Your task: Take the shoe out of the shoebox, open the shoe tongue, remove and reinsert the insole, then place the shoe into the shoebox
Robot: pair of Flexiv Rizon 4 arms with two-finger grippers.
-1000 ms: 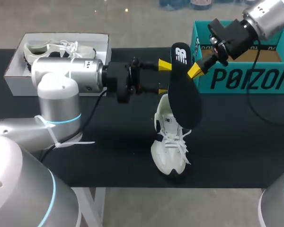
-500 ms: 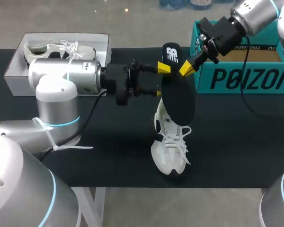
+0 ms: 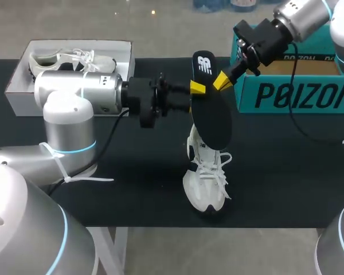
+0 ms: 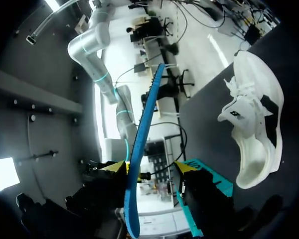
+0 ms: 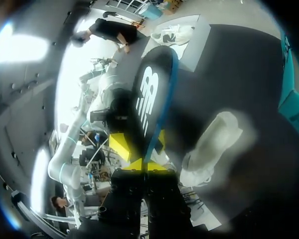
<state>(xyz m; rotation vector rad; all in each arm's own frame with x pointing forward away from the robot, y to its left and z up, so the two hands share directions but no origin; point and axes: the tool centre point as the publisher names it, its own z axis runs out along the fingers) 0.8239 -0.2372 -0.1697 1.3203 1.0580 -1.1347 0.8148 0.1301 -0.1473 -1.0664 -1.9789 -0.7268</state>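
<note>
The insole (image 3: 211,109) is black with a white logo and a bright blue edge. Below it, the shoe (image 3: 206,172) is white with small black patches, on a black table (image 3: 275,172). Right of the shoe stands a teal box (image 3: 298,94) with black lettering; left of it, a white box (image 3: 23,74) holds another white shoe (image 3: 69,60). The left gripper (image 3: 196,97) and right gripper (image 3: 221,83) have yellow tips on black bodies.

The black table (image 3: 286,172) carries a white shoe (image 3: 206,183), a white box (image 3: 20,102) and a teal shoebox (image 3: 298,94).
</note>
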